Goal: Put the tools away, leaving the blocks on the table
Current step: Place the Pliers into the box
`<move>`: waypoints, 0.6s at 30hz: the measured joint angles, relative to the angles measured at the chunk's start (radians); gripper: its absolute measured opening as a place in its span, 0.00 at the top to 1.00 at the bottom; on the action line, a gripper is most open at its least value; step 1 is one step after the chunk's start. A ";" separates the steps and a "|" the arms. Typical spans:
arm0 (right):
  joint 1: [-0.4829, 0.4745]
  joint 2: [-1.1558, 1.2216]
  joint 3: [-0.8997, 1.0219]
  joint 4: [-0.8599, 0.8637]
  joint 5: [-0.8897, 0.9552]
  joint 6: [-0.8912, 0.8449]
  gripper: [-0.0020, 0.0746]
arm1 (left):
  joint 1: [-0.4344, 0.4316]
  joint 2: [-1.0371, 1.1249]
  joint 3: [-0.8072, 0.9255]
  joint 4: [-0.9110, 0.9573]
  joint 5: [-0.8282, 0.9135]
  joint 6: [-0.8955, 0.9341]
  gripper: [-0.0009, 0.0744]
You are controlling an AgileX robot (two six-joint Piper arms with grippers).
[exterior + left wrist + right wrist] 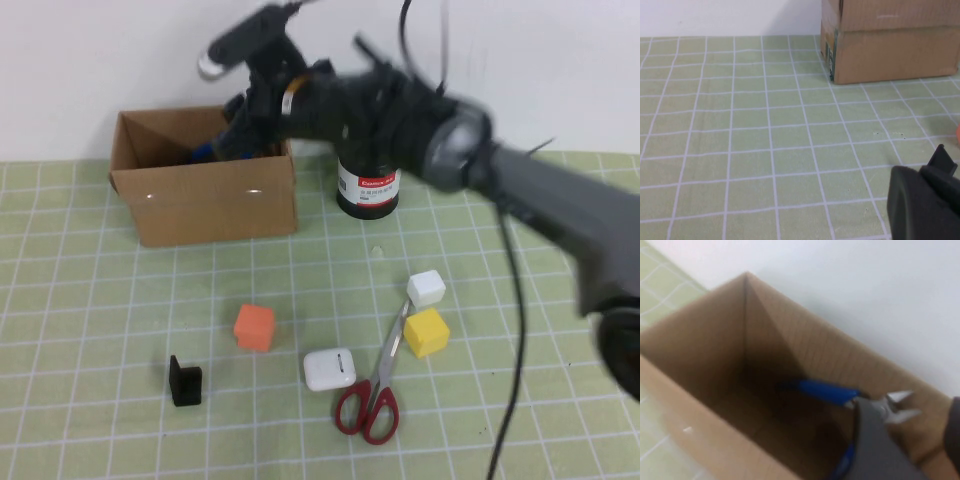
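Pale green gridded bench (pixel 80 300) met a white wall; a cardboard box (pixel 215 205) stood at the back, and the right gripper (pixel 235 135) hung over its open top; its jaws looked parted, the blue-handled pliers (pixel 827 390) just beside one finger inside the box, whether let go I could not tell. The left gripper (pixel 925 202) sat clenched low over bare mat. Red-handled scissors (pixel 372 395) lay touching the yellow block (pixel 426 332), near the white block (pixel 426 287) and a white case (pixel 329 368); the orange block (pixel 254 327) sat apart. Grabbing the scissors might nudge those blocks; withdrawing might snag the pliers or box wall.
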 joint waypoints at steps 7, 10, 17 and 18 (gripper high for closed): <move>0.015 -0.255 0.138 -0.023 0.309 0.096 0.95 | 0.000 0.000 0.000 0.000 0.000 0.000 0.99; 0.015 -0.378 0.309 -0.039 0.306 0.155 0.97 | 0.000 0.000 0.000 0.000 0.000 0.000 0.99; 0.015 -0.600 0.634 -0.078 0.396 0.379 0.98 | 0.000 0.000 0.000 0.000 0.000 0.000 0.99; 0.015 -0.607 0.651 -0.080 0.447 0.409 0.98 | 0.000 0.000 0.000 0.000 0.000 0.000 0.99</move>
